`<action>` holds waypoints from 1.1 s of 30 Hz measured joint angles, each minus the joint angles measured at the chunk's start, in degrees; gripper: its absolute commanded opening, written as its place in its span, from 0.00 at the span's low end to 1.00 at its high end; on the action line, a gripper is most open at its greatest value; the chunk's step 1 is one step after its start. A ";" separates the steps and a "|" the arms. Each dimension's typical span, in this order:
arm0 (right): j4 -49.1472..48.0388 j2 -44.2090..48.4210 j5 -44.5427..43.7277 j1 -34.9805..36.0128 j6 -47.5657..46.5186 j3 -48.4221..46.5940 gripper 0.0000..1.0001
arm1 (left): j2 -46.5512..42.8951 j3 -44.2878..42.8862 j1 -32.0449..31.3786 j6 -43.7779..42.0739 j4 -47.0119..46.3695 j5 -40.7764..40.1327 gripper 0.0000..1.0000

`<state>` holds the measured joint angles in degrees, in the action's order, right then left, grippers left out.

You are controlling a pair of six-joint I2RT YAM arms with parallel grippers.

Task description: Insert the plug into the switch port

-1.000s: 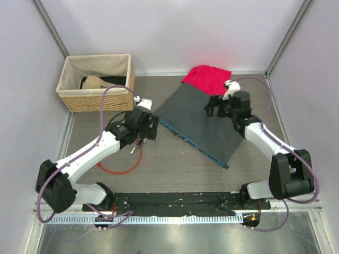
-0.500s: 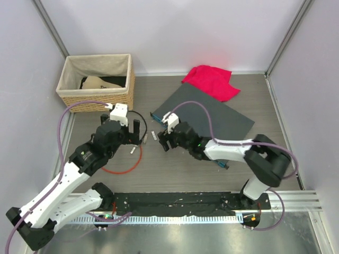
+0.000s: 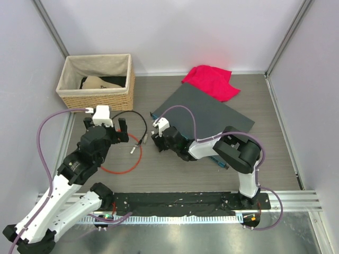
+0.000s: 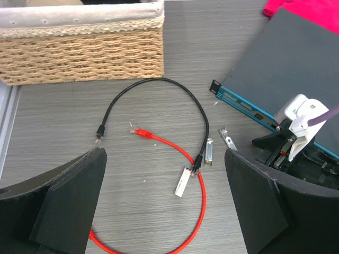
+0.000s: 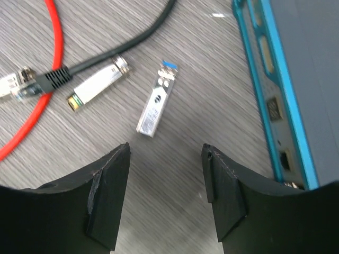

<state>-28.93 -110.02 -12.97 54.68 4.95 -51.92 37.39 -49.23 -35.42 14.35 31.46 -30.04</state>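
Note:
The switch (image 3: 209, 114) is a flat dark-grey box with a teal front face (image 5: 275, 79) that carries the switch ports (image 5: 273, 111). Three small silver plugs lie on the table in front of it. One with a blue tab (image 5: 156, 103) lies just ahead of my right gripper (image 5: 165, 153), which is open, low over the table and holds nothing. A second plug (image 5: 98, 84) lies left of the first. My left gripper (image 4: 164, 159) is wide open, high above the plugs (image 4: 183, 182) and cables, and holds nothing.
A red cable (image 4: 198, 211) and a black cable (image 4: 159, 80) loop around the plugs. A woven basket (image 3: 95, 98) stands at the back left. A red cloth (image 3: 212, 79) lies behind the switch. My right gripper (image 3: 158, 138) sits by the switch's left corner.
My right arm swung from the switch's far side to its front left corner and its jaws narrowed. My left arm drew back and up, its jaws fully open.

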 measured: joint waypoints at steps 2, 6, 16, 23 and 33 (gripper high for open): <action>-0.61 -1.18 0.26 0.13 0.09 -0.96 0.63 | 0.11 0.02 1.25 0.17 0.00 0.59 1.00; -1.44 -2.71 0.39 0.35 0.39 -2.29 0.58 | 0.15 0.39 3.21 0.50 -0.39 2.16 1.00; -4.09 -4.81 0.72 0.35 0.26 -3.54 0.07 | 1.36 0.85 5.25 0.85 -1.38 6.91 1.00; -2.89 1.73 5.40 0.35 -2.32 3.67 0.01 | 2.45 2.10 5.55 -0.07 -2.82 13.55 1.00; 16.20 25.59 16.39 0.37 -8.94 7.74 0.01 | 5.88 2.40 5.55 -8.13 -4.79 31.54 1.00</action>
<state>-12.73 -84.42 3.42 55.05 -3.99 -44.18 43.27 -46.83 -29.87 6.22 26.68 1.50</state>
